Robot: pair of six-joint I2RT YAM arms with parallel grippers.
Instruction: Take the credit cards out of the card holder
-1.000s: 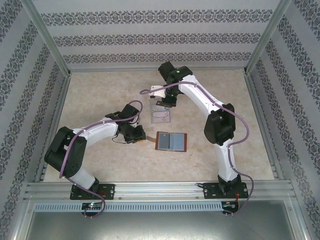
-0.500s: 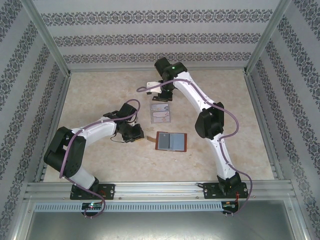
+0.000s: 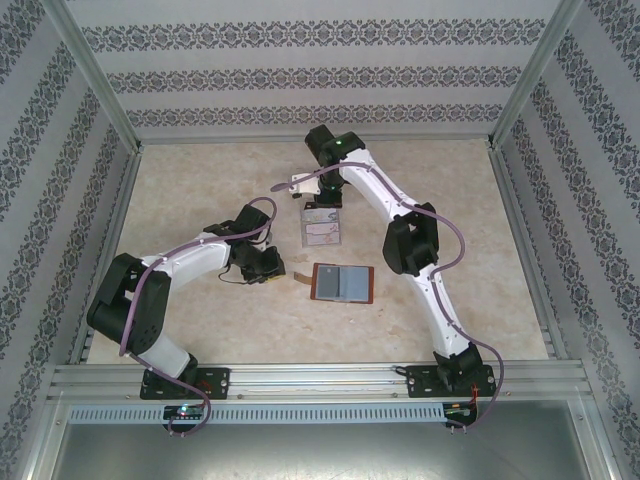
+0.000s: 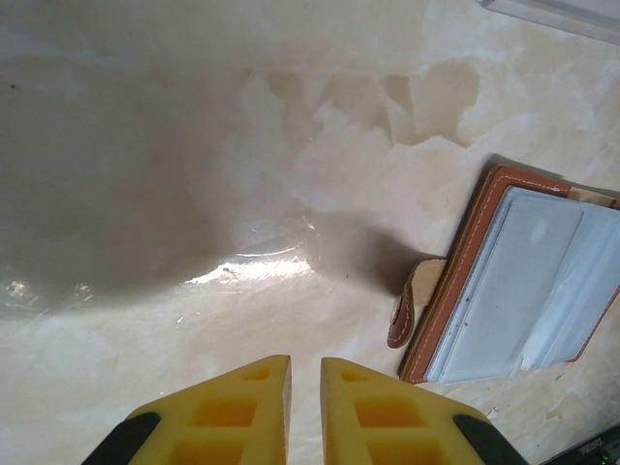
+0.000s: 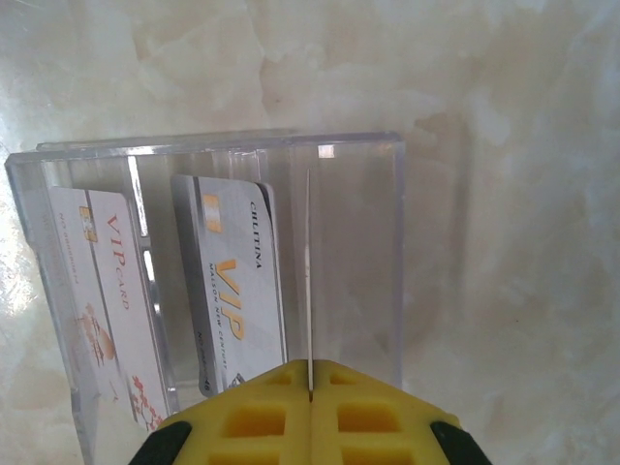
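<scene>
The card holder (image 3: pixel 343 283) lies open on the table, brown leather edge around blue-grey pockets (image 4: pixel 513 286), its tan strap tab (image 4: pixel 412 308) toward my left gripper (image 4: pixel 305 360). That gripper (image 3: pixel 272 267) hovers just left of the tab, jaws a narrow gap apart with nothing between them. My right gripper (image 5: pixel 310 366) is shut on a thin credit card (image 5: pixel 309 281) seen edge-on, held above the clear tray (image 5: pixel 399 242). Two credit cards lie in the tray: a white one (image 5: pixel 102 300) and a grey one (image 5: pixel 237 281). In the top view the right gripper (image 3: pixel 322 193) is at the tray's far end (image 3: pixel 322 228).
Aluminium frame rails (image 3: pixel 320 378) run along the near edge, and patterned walls (image 3: pixel 320 75) close the other sides. Bare marble-look tabletop (image 3: pixel 440 190) lies to the right of the tray and the card holder.
The right arm has come down, lowering its card at the tray's far end. The left arm and the card holder have barely moved.
</scene>
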